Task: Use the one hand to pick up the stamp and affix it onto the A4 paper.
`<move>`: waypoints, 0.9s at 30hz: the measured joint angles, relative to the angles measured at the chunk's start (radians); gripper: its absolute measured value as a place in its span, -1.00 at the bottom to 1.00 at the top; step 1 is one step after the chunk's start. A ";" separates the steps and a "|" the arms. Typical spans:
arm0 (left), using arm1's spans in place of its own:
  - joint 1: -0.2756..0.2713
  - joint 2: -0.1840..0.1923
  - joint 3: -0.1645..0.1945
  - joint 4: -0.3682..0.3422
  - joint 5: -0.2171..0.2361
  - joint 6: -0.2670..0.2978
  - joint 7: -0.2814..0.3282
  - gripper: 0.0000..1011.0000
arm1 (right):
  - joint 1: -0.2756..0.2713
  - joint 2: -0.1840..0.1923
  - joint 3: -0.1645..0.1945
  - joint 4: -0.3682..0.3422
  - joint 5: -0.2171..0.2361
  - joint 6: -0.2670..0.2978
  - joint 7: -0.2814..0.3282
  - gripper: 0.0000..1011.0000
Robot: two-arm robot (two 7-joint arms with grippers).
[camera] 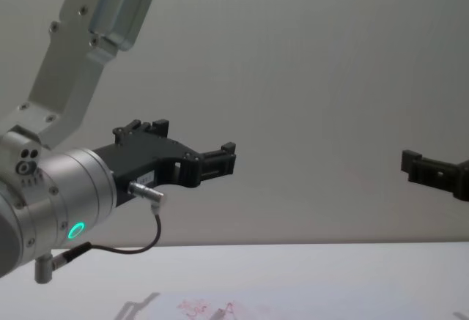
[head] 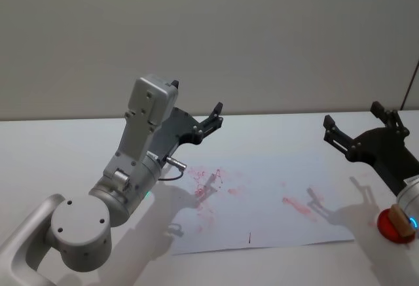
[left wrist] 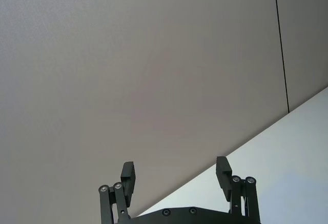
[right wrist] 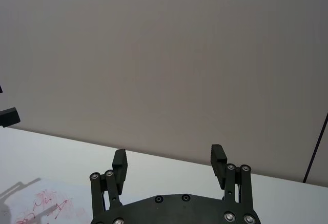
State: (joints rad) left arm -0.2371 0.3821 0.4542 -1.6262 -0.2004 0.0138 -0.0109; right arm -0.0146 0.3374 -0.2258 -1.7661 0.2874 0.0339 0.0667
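The A4 paper (head: 275, 194) lies flat on the white table, smeared with faint red marks; its marks also show in the right wrist view as the A4 paper (right wrist: 46, 203). The stamp (head: 405, 226), a small tan block, sits on a red round pad (head: 390, 223) at the table's near right, partly hidden by my right arm. The hand, my right gripper (head: 357, 119) (right wrist: 169, 157) (camera: 440, 173), hovers open and empty above the paper's right edge, behind the stamp. My left gripper (head: 198, 103) (left wrist: 175, 170) (camera: 183, 137) is raised over the paper's far left, open and empty.
My left arm's big silver cylinder (head: 124, 191) with a green light hangs over the table's near left. A plain grey wall (head: 262, 37) stands behind the table. A thin black cable (head: 411, 83) runs down the wall at the far right.
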 joint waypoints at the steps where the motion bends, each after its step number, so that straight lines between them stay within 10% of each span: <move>1: 0.000 0.000 0.000 0.000 0.000 0.000 0.000 0.98 | 0.000 0.000 0.000 0.000 0.000 0.000 0.000 0.98; 27: 0.000 0.000 0.000 0.000 0.000 0.000 0.000 0.98 | 0.000 0.000 0.000 -0.001 0.000 0.000 0.000 0.98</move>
State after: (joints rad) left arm -0.2371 0.3821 0.4542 -1.6262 -0.2004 0.0138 -0.0109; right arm -0.0146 0.3375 -0.2258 -1.7668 0.2873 0.0340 0.0668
